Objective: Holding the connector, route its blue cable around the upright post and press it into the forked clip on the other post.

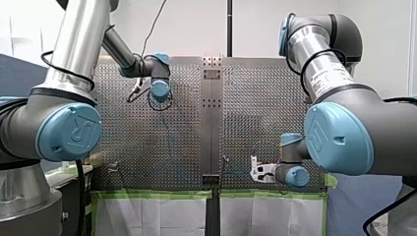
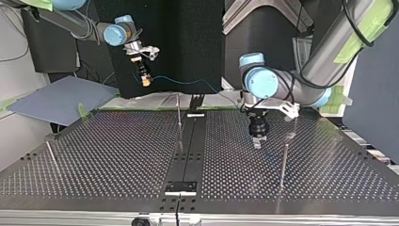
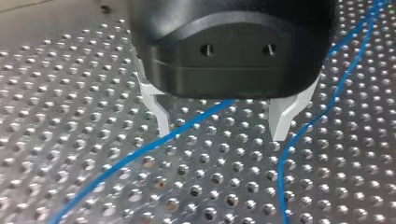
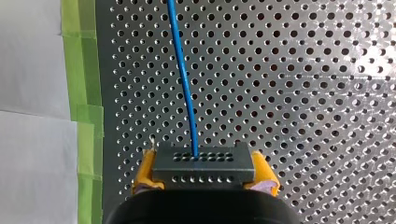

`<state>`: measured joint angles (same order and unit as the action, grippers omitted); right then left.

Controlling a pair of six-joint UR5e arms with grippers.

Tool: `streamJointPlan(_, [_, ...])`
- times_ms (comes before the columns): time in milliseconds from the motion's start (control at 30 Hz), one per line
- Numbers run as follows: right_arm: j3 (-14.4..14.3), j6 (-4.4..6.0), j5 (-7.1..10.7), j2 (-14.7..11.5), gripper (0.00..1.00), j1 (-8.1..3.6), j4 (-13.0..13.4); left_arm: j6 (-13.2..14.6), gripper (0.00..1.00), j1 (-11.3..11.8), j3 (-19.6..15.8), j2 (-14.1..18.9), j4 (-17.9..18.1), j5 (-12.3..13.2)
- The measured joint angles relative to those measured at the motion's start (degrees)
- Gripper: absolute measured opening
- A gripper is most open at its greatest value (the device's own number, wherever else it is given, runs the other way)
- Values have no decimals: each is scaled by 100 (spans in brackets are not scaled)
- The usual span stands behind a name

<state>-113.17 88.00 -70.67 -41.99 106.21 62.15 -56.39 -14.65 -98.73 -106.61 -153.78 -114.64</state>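
Yellow-padded fingers (image 4: 261, 170) of my right gripper (image 4: 204, 173) are clamped on the two ends of a black connector (image 4: 204, 167), whose face shows rows of small holes. The blue cable (image 4: 184, 84) leaves the middle of that face and runs straight ahead of the gripper over the perforated table (image 4: 303, 93), near its green-taped edge (image 4: 81, 93). In the top view this gripper hangs at about ten o'clock from the table's middle, well above the surface and by the far edge. From it the cable stretches through the air toward three o'clock, passing above and beyond the top of a thin upright post (image 2: 179, 115) that stands at about twelve o'clock. Further right, at about two o'clock, my left gripper (image 2: 258, 141) points straight down just above the table. Its pale metal fingers (image 3: 159, 112) are spread wide and grip nothing: one strand of the cable lies on the table between them, and another strand runs just outside one finger. Right of it, at about three o'clock, stands a second upright post (image 2: 284, 160); whether its top is the forked clip I cannot tell.
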Motion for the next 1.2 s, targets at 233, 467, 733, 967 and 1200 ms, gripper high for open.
streamJointPlan(233, [0,2,8,1,0,0,9,-51,99,-13,-4,-39,-13,-87])
streamJointPlan(467, [-2,8,17,1,0,0,17,-156,99,-74,-86,-61,-72,-119])
streamJointPlan(733, [-4,9,20,1,0,6,10,-119,99,-177,-134,-210,-35,-254])
streamJointPlan(967, [-2,14,19,1,0,26,5,-4,99,-289,-137,-536,160,-412])
streamJointPlan(1200, [0,17,18,1,0,36,2,-3,99,-256,-137,-866,215,-474])
